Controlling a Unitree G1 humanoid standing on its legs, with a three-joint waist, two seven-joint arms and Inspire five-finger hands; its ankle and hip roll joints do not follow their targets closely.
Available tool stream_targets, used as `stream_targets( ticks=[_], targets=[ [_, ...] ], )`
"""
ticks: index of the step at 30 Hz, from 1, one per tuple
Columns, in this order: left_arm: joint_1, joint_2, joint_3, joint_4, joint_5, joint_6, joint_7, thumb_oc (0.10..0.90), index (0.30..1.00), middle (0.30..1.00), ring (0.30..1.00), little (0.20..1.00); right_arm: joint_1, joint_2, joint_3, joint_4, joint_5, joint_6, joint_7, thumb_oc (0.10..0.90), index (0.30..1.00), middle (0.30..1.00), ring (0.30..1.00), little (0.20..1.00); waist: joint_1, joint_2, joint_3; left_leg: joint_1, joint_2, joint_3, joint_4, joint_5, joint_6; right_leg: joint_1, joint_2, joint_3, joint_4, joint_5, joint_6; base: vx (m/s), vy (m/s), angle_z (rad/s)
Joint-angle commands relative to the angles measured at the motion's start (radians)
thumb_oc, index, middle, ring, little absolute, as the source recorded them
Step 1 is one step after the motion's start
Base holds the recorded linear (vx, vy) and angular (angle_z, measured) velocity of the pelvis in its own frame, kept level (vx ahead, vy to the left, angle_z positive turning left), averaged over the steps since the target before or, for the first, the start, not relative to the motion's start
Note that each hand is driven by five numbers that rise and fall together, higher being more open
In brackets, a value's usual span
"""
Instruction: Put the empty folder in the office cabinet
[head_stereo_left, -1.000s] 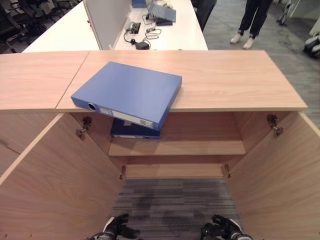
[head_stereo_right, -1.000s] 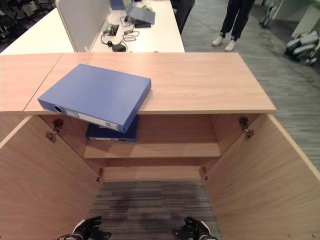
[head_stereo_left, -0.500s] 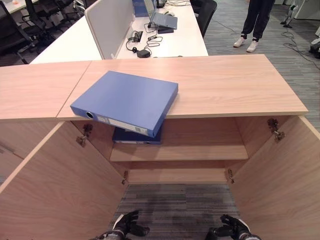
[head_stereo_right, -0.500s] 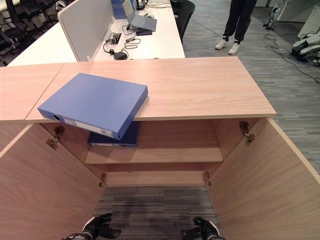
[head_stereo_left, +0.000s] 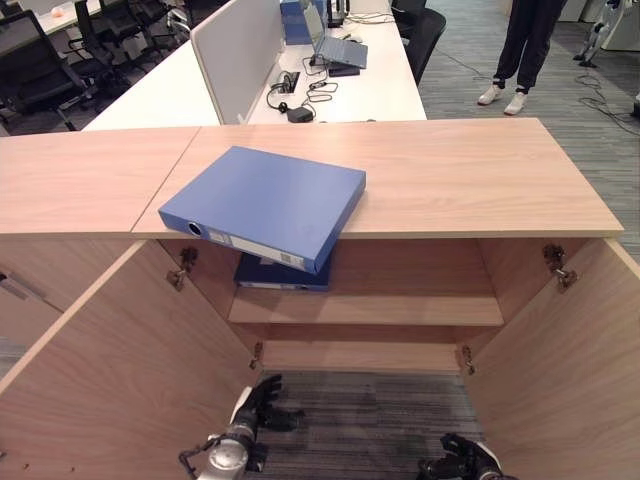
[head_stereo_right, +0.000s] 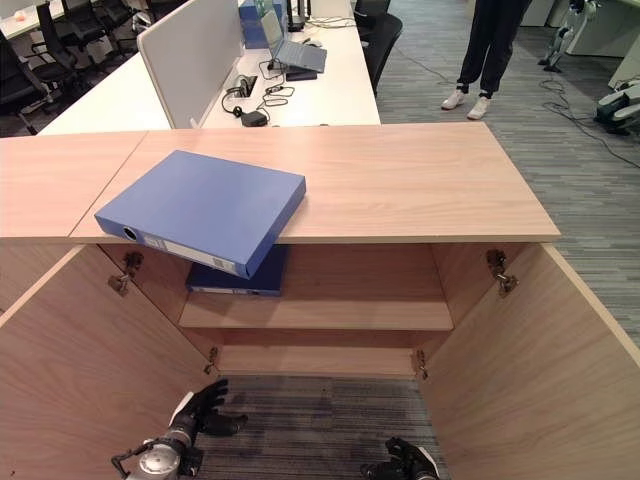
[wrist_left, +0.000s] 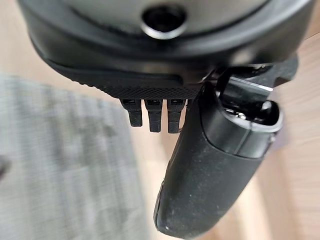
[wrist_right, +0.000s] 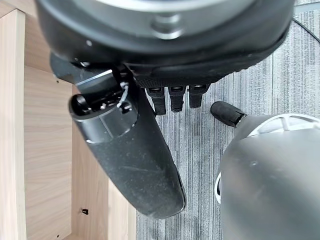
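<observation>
So: folder (head_stereo_left: 266, 204) on the cabinet (head_stereo_left: 470, 180) top, both my hands low and holding nothing.

I see the blue folder lying flat on the top, its spine corner jutting past the front edge over the open doors. A second folder (head_stereo_left: 275, 274) sits on the shelf (head_stereo_left: 400, 309) under it, mostly hidden by the first, so I can make out just its front edge. My left hand (head_stereo_left: 256, 405) hangs above the carpet (head_stereo_left: 370, 400) between the doors with fingers spread and relaxed. My right hand (head_stereo_left: 462, 462) is cut off by the frame's lower edge; its wrist view shows short, loosely bent fingers (wrist_right: 172, 97) around nothing. Behind the cabinet is a desk (head_stereo_left: 345, 85) with a laptop (head_stereo_left: 342, 48), and a person (head_stereo_left: 520, 50) whose legs alone are in frame.
</observation>
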Motion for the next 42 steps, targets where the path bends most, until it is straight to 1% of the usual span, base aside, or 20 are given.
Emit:
stream_targets(
  ticks=[1, 2, 5, 6, 8, 11, 13, 16, 18, 21, 23, 24, 31, 32, 40, 42],
  targets=[
    [-0.036, 0.059, 0.061, -0.179, -0.078, -0.095, 0.047, 0.800, 0.900, 0.900, 0.900, 0.900, -0.062, 0.016, -0.031, -0.019, 0.012, -0.061, -0.029, 0.800, 0.900, 0.900, 0.900, 0.900, 0.029, -0.029, 0.044, 0.011, 0.005, -0.033, 0.017, 0.024, -0.039, 0.147, 0.041, 0.039, 0.012, -0.212, 0.036, 0.01, -0.048, 0.13],
    [-0.032, 0.060, 0.062, -0.185, -0.078, -0.092, 0.047, 0.800, 0.900, 0.900, 0.900, 0.900, -0.061, 0.016, -0.030, -0.019, 0.012, -0.061, -0.029, 0.800, 0.900, 0.900, 0.900, 0.900, 0.028, -0.029, 0.044, 0.011, 0.006, -0.034, 0.017, 0.025, -0.039, 0.147, 0.042, 0.039, 0.012, -0.212, 0.036, 0.01, -0.047, 0.13],
    [0.001, 0.059, 0.082, -0.313, -0.079, -0.109, 0.059, 0.800, 0.900, 0.900, 0.900, 0.900, -0.058, 0.024, -0.034, -0.030, 0.006, -0.063, -0.041, 0.800, 0.900, 0.900, 0.900, 0.900, 0.039, -0.034, 0.046, 0.006, 0.012, -0.039, 0.020, 0.027, -0.041, 0.148, 0.046, 0.036, 0.012, -0.215, 0.034, -0.01, -0.043, 0.09],
    [0.016, 0.064, 0.087, -0.359, -0.065, -0.108, 0.064, 0.800, 0.900, 0.900, 0.900, 0.900, -0.053, 0.027, -0.034, -0.038, 0.004, -0.063, -0.044, 0.800, 0.900, 0.900, 0.900, 0.900, 0.041, -0.037, 0.045, 0.005, 0.013, -0.041, 0.022, 0.028, -0.041, 0.149, 0.048, 0.035, 0.012, -0.216, 0.033, 0.00, -0.049, 0.14],
    [0.033, 0.085, 0.095, -0.462, -0.003, -0.127, 0.098, 0.800, 0.900, 0.900, 0.900, 0.900, -0.045, 0.034, -0.032, -0.044, -0.006, -0.068, -0.055, 0.800, 0.900, 0.900, 0.900, 0.900, 0.052, -0.042, 0.046, 0.002, 0.017, -0.050, 0.022, 0.027, -0.043, 0.149, 0.052, 0.033, 0.012, -0.220, 0.032, 0.00, -0.055, 0.11],
    [0.041, 0.095, 0.098, -0.497, 0.026, -0.129, 0.113, 0.800, 0.900, 0.900, 0.900, 0.900, -0.044, 0.037, -0.030, -0.045, -0.007, -0.070, -0.058, 0.800, 0.900, 0.900, 0.900, 0.900, 0.055, -0.044, 0.046, 0.001, 0.019, -0.052, 0.024, 0.027, -0.043, 0.150, 0.054, 0.032, 0.012, -0.221, 0.031, -0.01, -0.031, 0.10],
    [0.046, 0.106, 0.100, -0.560, 0.090, -0.136, 0.161, 0.800, 0.900, 0.900, 0.900, 0.900, -0.047, 0.041, -0.021, -0.043, -0.009, -0.074, -0.068, 0.800, 0.900, 0.900, 0.900, 0.900, 0.066, -0.047, 0.047, -0.001, 0.024, -0.056, 0.028, 0.027, -0.045, 0.152, 0.056, 0.030, 0.011, -0.225, 0.029, -0.01, -0.049, 0.03],
    [0.051, 0.121, 0.097, -0.615, 0.151, -0.141, 0.204, 0.800, 0.900, 0.900, 0.900, 0.900, -0.047, 0.044, -0.011, -0.045, -0.014, -0.077, -0.075, 0.800, 0.900, 0.900, 0.900, 0.900, 0.073, -0.049, 0.044, 0.000, 0.028, -0.058, 0.030, 0.026, -0.047, 0.155, 0.059, 0.029, 0.011, -0.229, 0.027, 0.00, -0.035, 0.04],
    [0.052, 0.144, 0.099, -0.649, 0.223, -0.147, 0.247, 0.800, 0.900, 0.900, 0.900, 0.900, -0.045, 0.045, -0.002, -0.051, -0.014, -0.079, -0.078, 0.800, 0.900, 0.900, 0.900, 0.900, 0.075, -0.050, 0.043, 0.001, 0.031, -0.059, 0.032, 0.026, -0.049, 0.157, 0.061, 0.028, 0.011, -0.230, 0.026, 0.01, -0.033, 0.05],
    [0.050, 0.188, 0.099, -0.686, 0.346, -0.150, 0.308, 0.800, 0.900, 0.900, 0.900, 0.900, -0.045, 0.047, 0.008, -0.048, -0.020, -0.084, -0.083, 0.800, 0.900, 0.900, 0.900, 0.900, 0.080, -0.049, 0.042, 0.002, 0.034, -0.057, 0.032, 0.027, -0.052, 0.158, 0.065, 0.027, 0.011, -0.232, 0.025, 0.00, -0.019, 0.02],
    [0.048, 0.230, 0.108, -0.689, 0.464, -0.143, 0.399, 0.800, 0.900, 0.900, 0.900, 0.900, -0.040, 0.050, 0.014, -0.046, -0.017, -0.090, -0.086, 0.800, 0.900, 0.900, 0.900, 0.900, 0.081, -0.049, 0.041, 0.009, 0.037, -0.051, 0.030, 0.028, -0.056, 0.159, 0.066, 0.028, 0.011, -0.231, 0.026, 0.00, -0.015, -0.01],
    [0.048, 0.238, 0.122, -0.693, 0.503, -0.137, 0.442, 0.800, 0.900, 0.900, 0.900, 0.900, -0.035, 0.052, 0.015, -0.035, -0.013, -0.092, -0.088, 0.800, 0.900, 0.900, 0.900, 0.900, 0.081, -0.048, 0.039, 0.014, 0.039, -0.048, 0.031, 0.027, -0.057, 0.160, 0.066, 0.028, 0.012, -0.231, 0.026, 0.00, -0.035, -0.02],
    [0.042, 0.244, 0.163, -0.725, 0.621, -0.108, 0.612, 0.800, 0.900, 0.900, 0.900, 0.900, -0.027, 0.053, 0.019, -0.020, -0.019, -0.096, -0.104, 0.800, 0.900, 0.900, 0.900, 0.900, 0.073, -0.042, 0.035, 0.029, 0.042, -0.040, 0.033, 0.027, -0.061, 0.168, 0.066, 0.031, 0.012, -0.229, 0.024, 0.00, 0.000, 0.00],
    [0.030, 0.256, 0.157, -0.731, 0.676, -0.092, 0.664, 0.800, 0.900, 0.900, 0.900, 0.900, -0.028, 0.053, 0.021, -0.010, -0.021, -0.098, -0.109, 0.800, 0.900, 0.900, 0.900, 0.900, 0.067, -0.039, 0.033, 0.032, 0.043, -0.037, 0.032, 0.026, -0.061, 0.168, 0.066, 0.032, 0.012, -0.228, 0.025, 0.00, 0.000, 0.00],
    [0.021, 0.298, 0.162, -0.757, 0.768, -0.063, 0.722, 0.800, 0.900, 0.900, 0.900, 0.900, -0.025, 0.054, 0.016, 0.003, -0.016, -0.098, -0.108, 0.800, 0.900, 0.900, 0.900, 0.900, 0.063, -0.034, 0.030, 0.040, 0.041, -0.035, 0.028, 0.026, -0.062, 0.169, 0.064, 0.036, 0.012, -0.226, 0.026, 0.00, 0.000, 0.00],
    [0.009, 0.320, 0.185, -0.780, 0.809, -0.046, 0.763, 0.800, 0.900, 0.900, 0.900, 0.900, -0.018, 0.057, 0.004, 0.012, -0.001, -0.099, -0.106, 0.800, 0.900, 0.900, 0.900, 0.900, 0.059, -0.028, 0.027, 0.044, 0.038, -0.032, 0.024, 0.025, -0.064, 0.167, 0.060, 0.037, 0.011, -0.222, 0.030, 0.00, 0.000, 0.00]
  ],
)
